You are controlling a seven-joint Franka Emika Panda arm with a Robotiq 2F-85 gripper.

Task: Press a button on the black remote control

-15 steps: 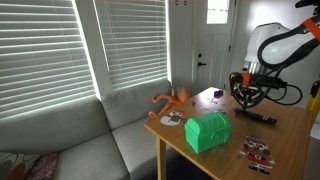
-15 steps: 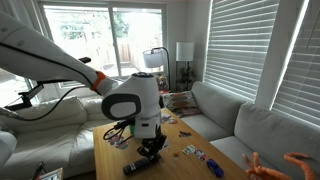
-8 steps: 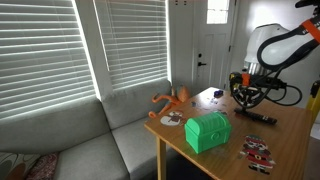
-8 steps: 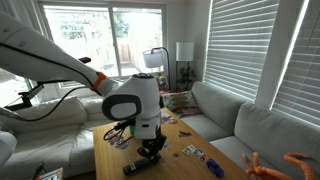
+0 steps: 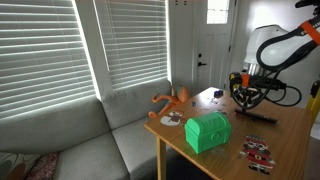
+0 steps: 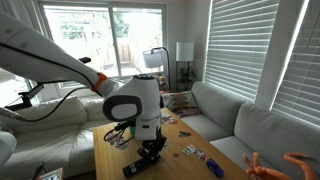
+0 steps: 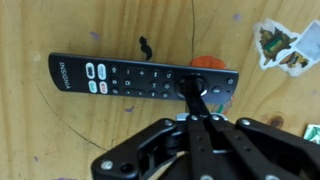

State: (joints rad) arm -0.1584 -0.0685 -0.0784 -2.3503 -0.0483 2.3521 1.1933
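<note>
The black remote control point(image 7: 140, 78) lies flat on the wooden table, with rows of buttons, white keys near its left end and a round pad toward its right end. My gripper point(image 7: 193, 90) is shut, its fingertips pressed together and resting on the round pad. In the exterior views the remote point(image 5: 257, 116) point(image 6: 140, 165) lies on the table under the gripper point(image 5: 246, 97) point(image 6: 150, 147), which points straight down at it.
A green chest point(image 5: 207, 131) stands near the table's front edge. An orange figure point(image 5: 172, 99) and flat red-white-black pieces point(image 5: 257, 152) lie on the table point(image 5: 285, 135). A sticker point(image 7: 280, 47) lies near the remote's right end. A grey sofa point(image 5: 85, 140) adjoins the table.
</note>
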